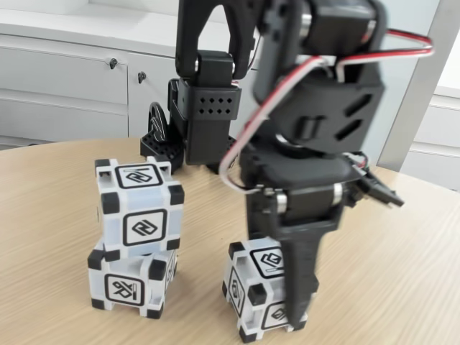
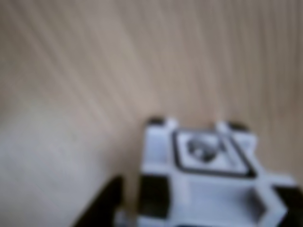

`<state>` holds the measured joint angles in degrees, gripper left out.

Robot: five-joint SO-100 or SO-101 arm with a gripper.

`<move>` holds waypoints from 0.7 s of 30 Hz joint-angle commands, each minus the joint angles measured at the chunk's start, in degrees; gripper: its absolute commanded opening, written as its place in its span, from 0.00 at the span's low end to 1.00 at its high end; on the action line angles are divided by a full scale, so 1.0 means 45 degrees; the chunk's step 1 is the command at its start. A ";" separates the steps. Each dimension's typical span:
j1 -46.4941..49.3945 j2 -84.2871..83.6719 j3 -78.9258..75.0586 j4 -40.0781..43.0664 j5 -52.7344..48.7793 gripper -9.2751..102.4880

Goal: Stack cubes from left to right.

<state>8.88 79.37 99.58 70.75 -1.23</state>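
Cubes (image 1: 136, 241) white plastic, black-cornered, two stacked, gripper (image 1: 296, 316) astride third cube (image 1: 260, 295), grip unclear

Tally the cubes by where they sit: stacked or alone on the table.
Stacked cubes: 2 (upper cube, lower cube)
Lone cube on the table: 1 (third cube, at the gripper)
Total: 3

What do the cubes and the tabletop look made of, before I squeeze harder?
Cubes, such as the one at the gripper: likely hard moulded plastic, white with a slight sheen, black corner blocks, crisp edges. Tabletop: pale wood grain, matte, possibly laminate rather than solid wood.
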 commanded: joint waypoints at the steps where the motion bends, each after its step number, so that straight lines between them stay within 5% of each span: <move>1: 0.0586 0.0078 -0.0059 0.0078 -0.0078 0.35; 21: 0.0625 0.0039 -0.0059 0.0078 -0.0273 0.19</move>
<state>10.99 79.37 99.49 71.10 -2.29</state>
